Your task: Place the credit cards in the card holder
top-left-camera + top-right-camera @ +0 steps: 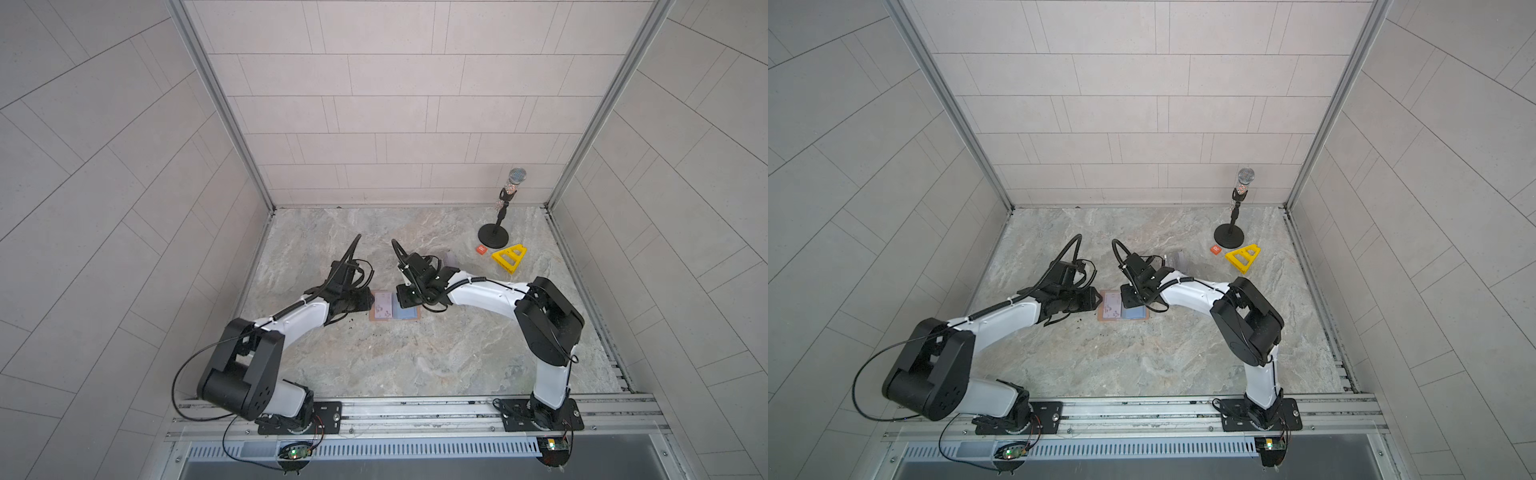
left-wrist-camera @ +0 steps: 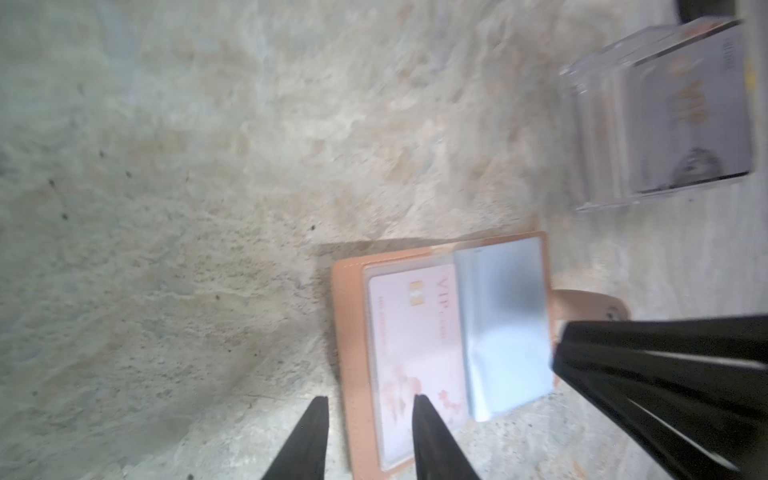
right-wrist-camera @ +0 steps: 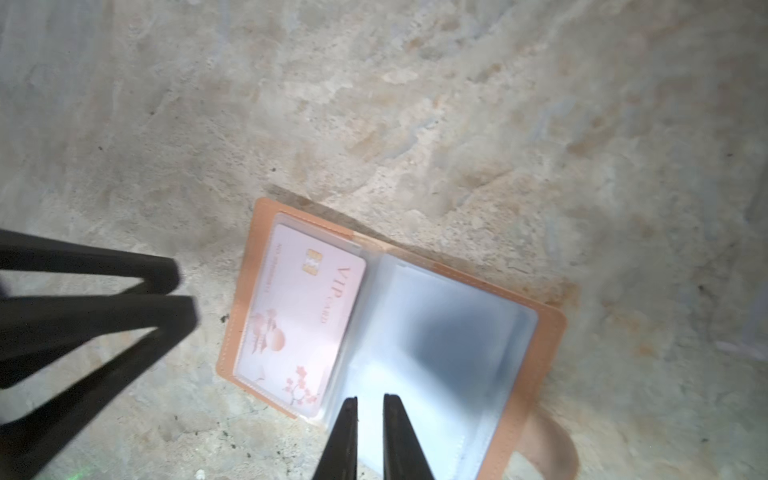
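As it lies now, the card holder (image 3: pixel 245 291) is open flat on the counter (image 1: pixel 374 365), between the two arms. Its snap tab (image 2: pixel 590 301) trails off the cover that bears the sleeves.

Contents: one pink card (image 3: pixel 299 324), fully seated in the clear pocket of one leaf. The facing leaf carries a stack of clear sleeves (image 3: pixel 436 353), apparently empty and slightly puffed.

Stock to file: further credit cards (image 2: pixel 698 104), upright in a clear box (image 2: pixel 598 137) on the counter beyond the holder, towards the back wall. Their count is not legible.

State of the left jaws: spread, holding nothing, poised at the holder's edge beside the pink card.

State of the right jaws: parted by a narrow gap, holding nothing, over the near edge of the clear sleeves.

Step in hand, as judged: one card is filed and both pairs are free, so the next card has to be fetched from the box.

Handling notes:
- Raise each pair straight off. A sideways drag would likely flip a sleeve or skate the light holder.
- Pinch the next card by a short edge, leaving most of its length free.
- Let one pair pin the tan border while the other feeds.
- Enter the sleeve mouth at a shallow angle, corner first, then square up.
- The sleeves look thin and glossy, so the card may ride over the mouth rather than into it.
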